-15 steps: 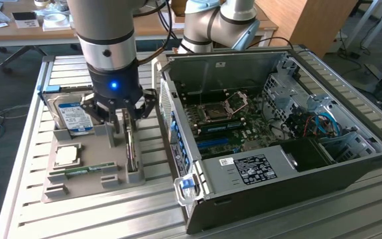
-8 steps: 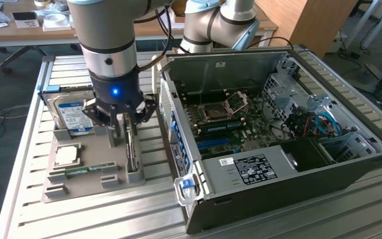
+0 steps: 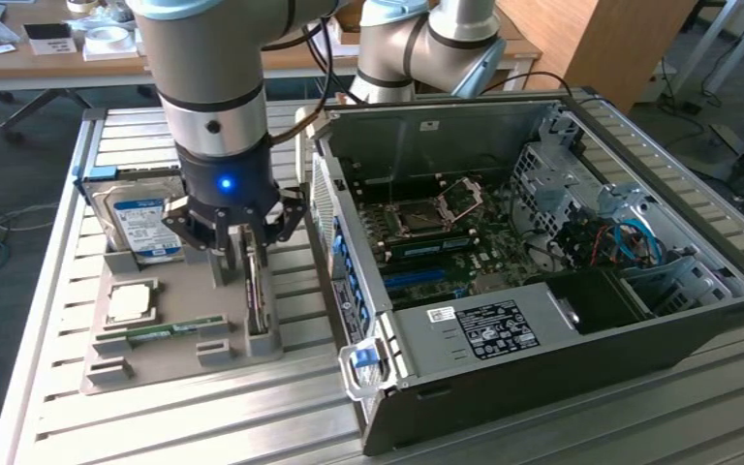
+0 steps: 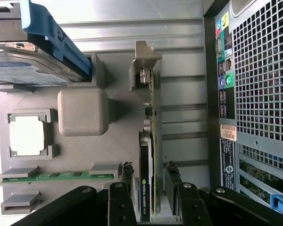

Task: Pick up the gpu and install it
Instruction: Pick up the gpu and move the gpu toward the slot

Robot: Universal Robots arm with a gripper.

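You had the gripper (image 3: 245, 257) lowered over the grey fixture (image 3: 166, 373) on the bench (image 3: 217, 426), and the gpu (image 3: 259, 291) stood on its long edge in that fixture's slotted posts, between the hard drive (image 3: 143, 223) and the open computer case (image 3: 566, 291); the card lay directly below and between the fingers (image 4: 127, 170), one finger on each flat face, so the fingers were spread wider than the card and held nothing; in the wrist view a thin gap showed on both sides, and I judged neither finger was touching it yet; the card's long axis ran across the line along which the fingers close, and about parallel to the case's rear panel; the fingers sat at the black cooler portion, with the pale metal bracket (image 4: 142, 70) at the far end of the card from them; the case was just beside the fixture on the exterior view's right, its board exposed; as for writing, the card's top edge read "NVIDIA QUADRO", the rest too small to tell; the hard drive carried a blue and white label I could not read; a white-on-black label on the power supply (image 3: 502, 329) was also illegible; a green memory stick (image 4: 56, 176) and a processor (image 4: 27, 135) sat in their own pockets, untouched.
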